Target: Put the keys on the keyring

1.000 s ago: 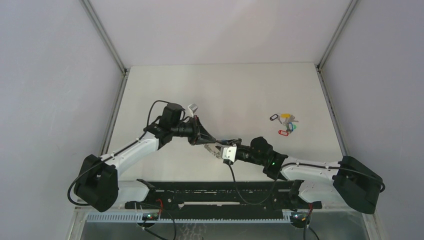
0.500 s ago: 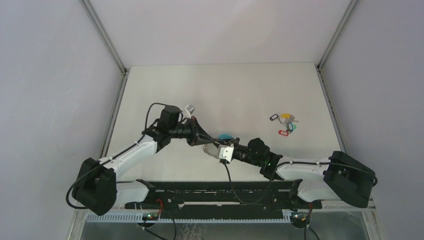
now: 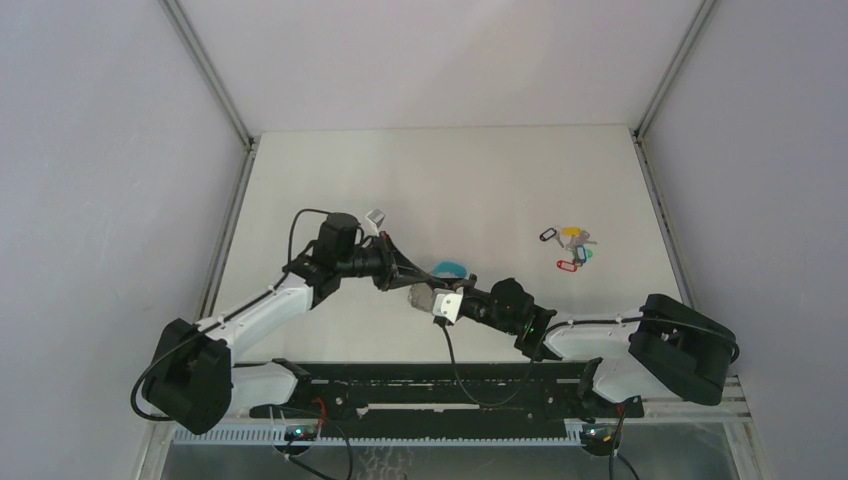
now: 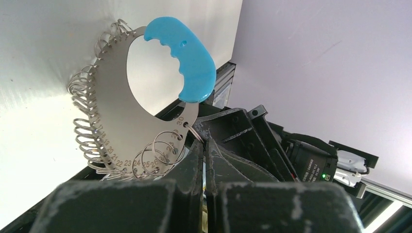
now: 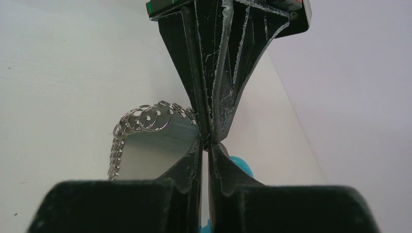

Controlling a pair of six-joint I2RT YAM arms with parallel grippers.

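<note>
Two sets of fingers meet just left of the middle of the top view, above the worktop (image 3: 450,170). Your left fingers (image 4: 194,165) are pressed together on the keyring (image 4: 114,116), at its end by the blue handle (image 4: 187,58), and they hold it up off the worktop. Your right fingers (image 5: 188,167) are pressed together too, tip to tip with the left ones, at the edge of the metal plate. You cannot tell what they pinch: one of the small rings (image 5: 145,116), the plate, or nothing. The keys (image 3: 571,246) lie in a little heap at the right of the top view, well apart from the keyring, and none is on it yet.

Take care here. Both grips sit on one tiny spot, so if one arm pulls, the thin metal may slip out and the keyring may drop. If the arms pull different ways, a small ring may bend. If the right fingers caught nothing, no ring will open.
</note>
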